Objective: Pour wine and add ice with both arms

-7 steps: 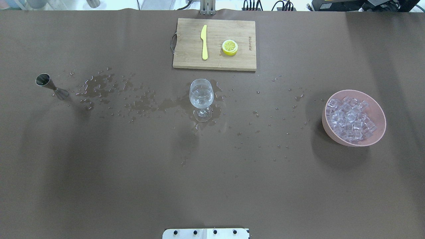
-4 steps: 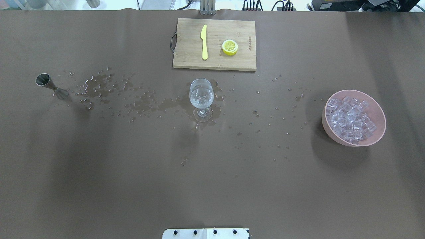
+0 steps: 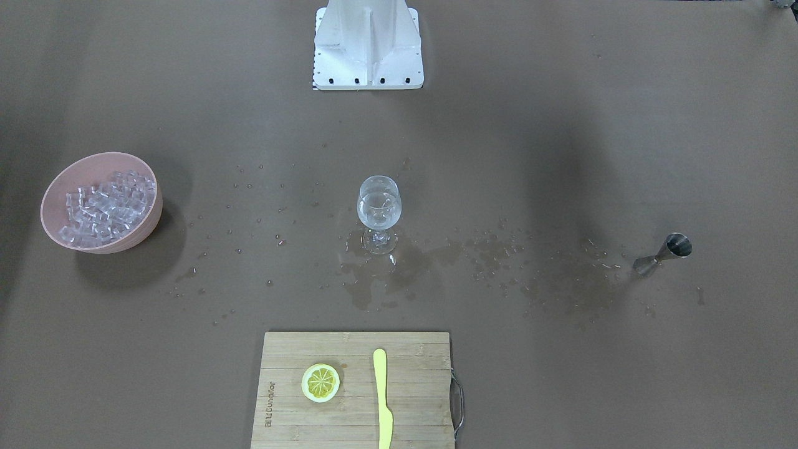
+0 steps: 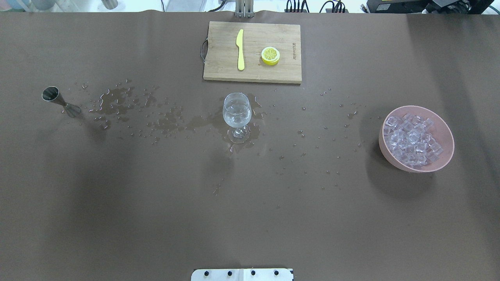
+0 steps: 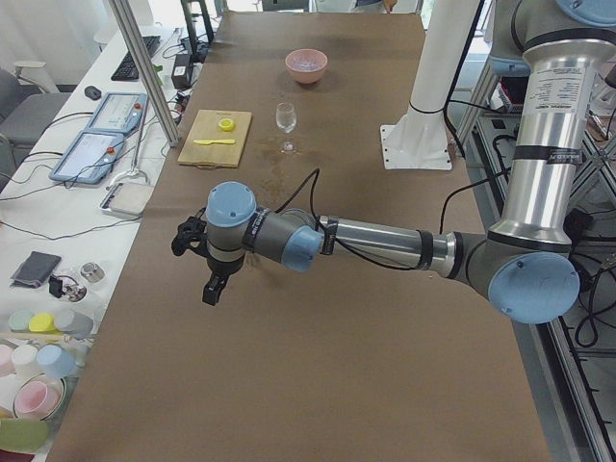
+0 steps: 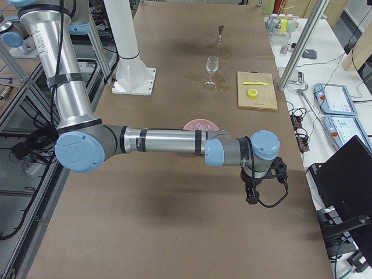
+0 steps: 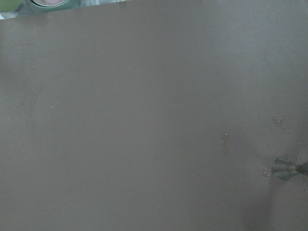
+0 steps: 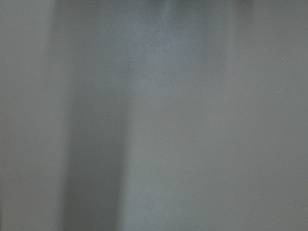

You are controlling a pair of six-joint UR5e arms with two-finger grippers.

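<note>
The brown table [image 4: 117, 214] carries everything. Both arms hang near its ends, over bare cloth. The left arm [image 5: 385, 241] holds its gripper [image 5: 210, 294] beyond the measuring cup [image 4: 58, 100], and the right arm [image 6: 163, 141] holds its gripper [image 6: 253, 196] beyond the pink bowl [image 4: 384, 150]. Only the side cameras catch the fingers, so I cannot tell whether either pair is released or clenched; nothing shows in them.

From the right fingers, the bowl lies inward along the table with the ice [image 4: 412, 140] heaped in it. The wine glass [image 4: 236, 113] stands farther on, near the table's middle, so the right arm is likely the nearer one for ice. From the left fingers, the upright measuring cup comes first, then a trail of spilled drops [image 4: 117, 97], then the glass. A little wine [image 4: 236, 119] seems to sit in the glass's bowl. The cutting board [image 4: 222, 66], with a yellow knife [image 4: 240, 48] and a lemon slice [image 4: 270, 55], lies beyond the glass, off both paths.
</note>
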